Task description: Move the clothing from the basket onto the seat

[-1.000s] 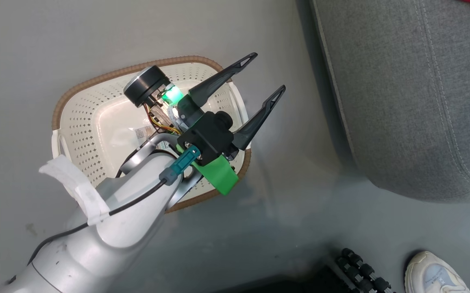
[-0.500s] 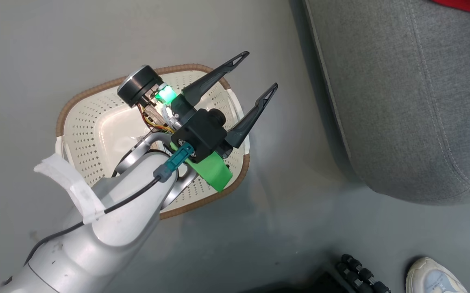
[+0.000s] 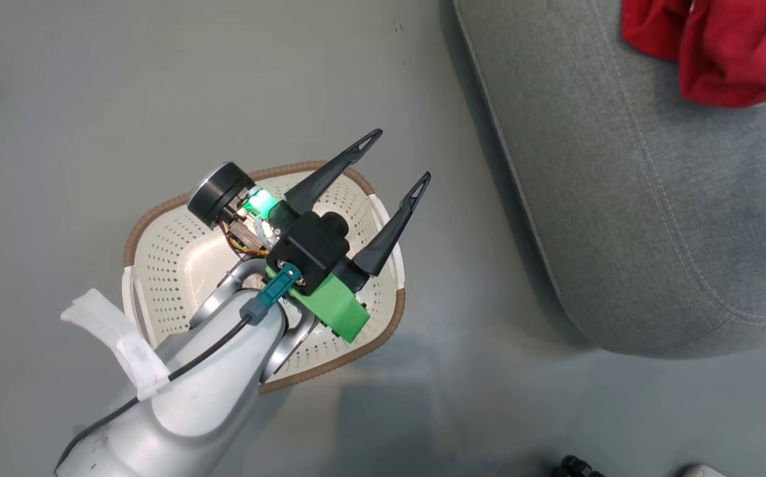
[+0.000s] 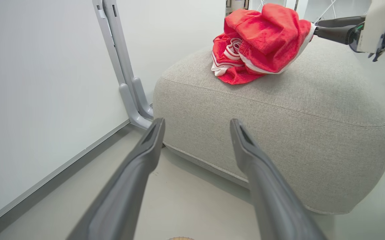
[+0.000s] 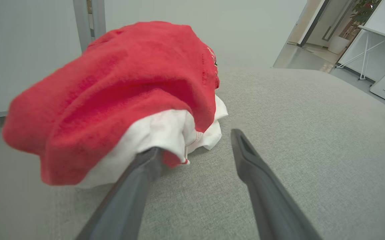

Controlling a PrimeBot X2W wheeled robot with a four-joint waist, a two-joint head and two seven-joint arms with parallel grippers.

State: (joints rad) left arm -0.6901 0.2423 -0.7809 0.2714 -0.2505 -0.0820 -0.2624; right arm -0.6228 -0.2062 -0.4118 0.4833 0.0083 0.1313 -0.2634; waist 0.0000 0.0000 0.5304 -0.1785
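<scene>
The clothing (image 3: 721,53), a red bundle with white trim, lies on the grey seat (image 3: 621,199) at the upper right of the head view. In the right wrist view my right gripper (image 5: 195,143) is open low over the seat (image 5: 295,133). Its left fingertip sits under the white edge of the clothing (image 5: 112,93). My left gripper (image 3: 403,154) hangs open above the cream basket (image 3: 158,228), and what shows of the basket's inside holds no cloth. The left wrist view looks past the left gripper (image 4: 197,123) at the seat (image 4: 279,110), the clothing (image 4: 259,43) and the right gripper (image 4: 332,30) touching the cloth.
The basket stands on grey floor left of the seat. A white frame post (image 4: 122,66) and a pale wall rise beside the seat's far end. A dark ribbed object (image 3: 575,467) lies at the bottom edge of the head view.
The head camera has swung, so the basket sits lower and more of the red clothing has come into view. The left arm has risen a little over the basket. My right gripper has opened.
</scene>
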